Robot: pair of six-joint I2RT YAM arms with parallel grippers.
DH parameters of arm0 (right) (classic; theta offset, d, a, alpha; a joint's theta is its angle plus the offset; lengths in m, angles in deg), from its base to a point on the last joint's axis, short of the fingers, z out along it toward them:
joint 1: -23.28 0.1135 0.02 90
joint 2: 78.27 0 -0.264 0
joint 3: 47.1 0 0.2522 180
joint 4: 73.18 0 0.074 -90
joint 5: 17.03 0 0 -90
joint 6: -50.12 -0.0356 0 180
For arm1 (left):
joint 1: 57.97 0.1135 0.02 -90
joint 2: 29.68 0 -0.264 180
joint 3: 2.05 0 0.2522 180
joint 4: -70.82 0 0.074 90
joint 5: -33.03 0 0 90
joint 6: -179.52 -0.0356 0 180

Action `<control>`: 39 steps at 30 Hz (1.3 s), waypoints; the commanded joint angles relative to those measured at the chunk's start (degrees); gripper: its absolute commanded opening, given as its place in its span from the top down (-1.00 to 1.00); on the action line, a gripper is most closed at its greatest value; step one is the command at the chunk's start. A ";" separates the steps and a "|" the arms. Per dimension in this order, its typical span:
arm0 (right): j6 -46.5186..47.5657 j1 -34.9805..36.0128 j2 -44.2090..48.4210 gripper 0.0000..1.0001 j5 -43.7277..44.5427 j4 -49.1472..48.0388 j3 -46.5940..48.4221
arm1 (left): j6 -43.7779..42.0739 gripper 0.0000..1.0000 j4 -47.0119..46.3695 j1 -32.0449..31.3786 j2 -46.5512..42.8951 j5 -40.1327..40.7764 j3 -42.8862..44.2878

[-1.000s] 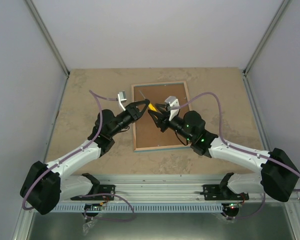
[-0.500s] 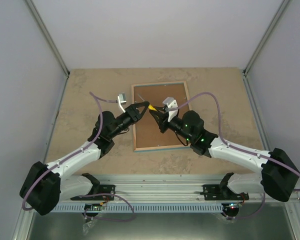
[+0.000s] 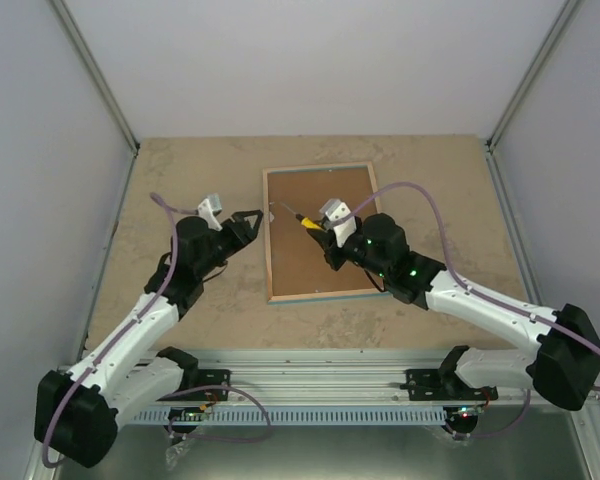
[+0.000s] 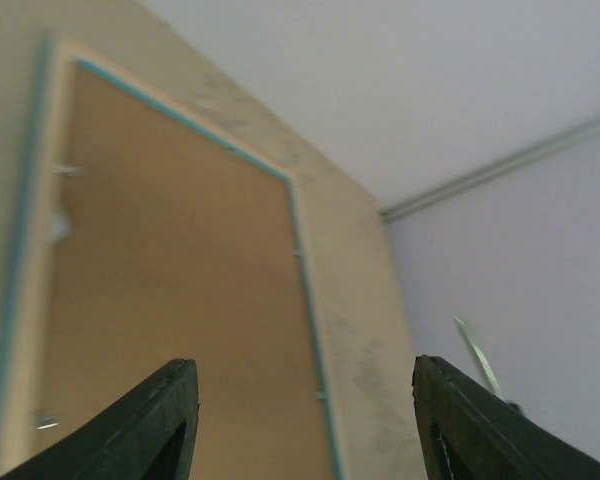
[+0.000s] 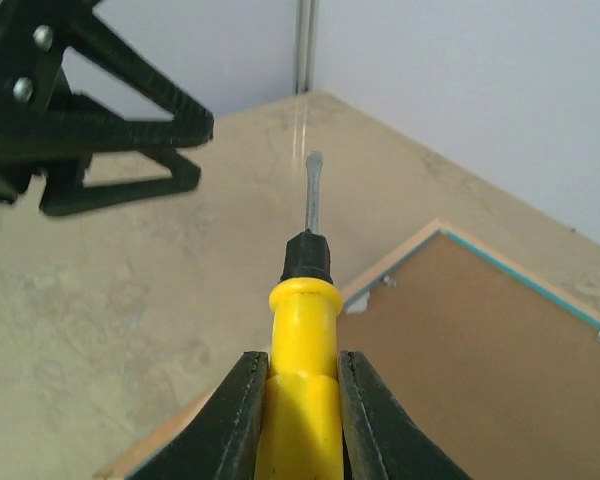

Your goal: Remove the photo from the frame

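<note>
Starting at the left, we see the left gripper (image 3: 248,224) hanging with its fingers spread wide and nothing between them, just off the left rim of the frame (image 3: 268,255). We judge it waits there to steady or lift the frame once the back is freed.

Beyond its fingertips the frame lies face down on the tabletop (image 3: 180,180), a turquoise edge round a brown backing board (image 3: 300,270). That is why the small metal tabs (image 4: 68,170) along the inner border face upward.

Further right, the right gripper (image 5: 305,400) is clamped round the yellow handle of a screwdriver (image 5: 302,300). The blade points past its fingers toward the frame's left border and the left gripper, and we take it as held for prying those tabs back. The blade tip seems to be in the air, touching nothing we can make out.

The photo is hidden; we suppose it sits under the backing board, inside the frame. The right arm covers the board's lower right and the left wrist view is blurred, so we cannot tell whether each tab is bent up or flat.
</note>
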 commanded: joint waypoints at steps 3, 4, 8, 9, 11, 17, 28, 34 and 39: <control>3.25 -0.44 -3.81 0.99 0.05 11.40 2.92 | -8.61 -0.28 16.42 9.96 3.43 -7.01 2.39; 3.34 -0.39 -4.48 0.99 -0.24 12.07 2.94 | -9.24 -0.28 17.10 10.73 4.98 -8.01 2.56; 3.60 -0.41 -7.50 0.99 -2.05 14.13 2.58 | -12.01 -0.35 16.30 11.96 11.42 -13.08 3.55; 3.36 -0.40 -8.16 0.99 -2.10 14.31 2.20 | -12.64 -0.36 16.29 11.96 12.93 -13.37 3.85; 3.21 -0.44 -9.40 0.99 -3.13 14.46 1.51 | -13.28 -0.36 17.24 11.96 16.31 -12.96 5.08; 4.10 -0.41 -13.35 0.99 -7.16 13.77 1.19 | -16.43 -0.41 22.51 11.96 29.76 -11.37 13.48; 1.54 -0.35 -20.06 0.99 -9.98 8.15 0.78 | -23.17 -0.30 32.88 11.87 47.58 -6.83 28.33; 1.53 -0.43 -22.46 0.99 -9.22 7.05 1.62 | -24.29 -0.22 34.21 10.34 53.90 -7.12 33.69; 1.26 -0.37 -23.72 0.99 -8.96 6.81 1.98 | -25.36 -0.11 37.00 8.95 57.62 -5.85 38.04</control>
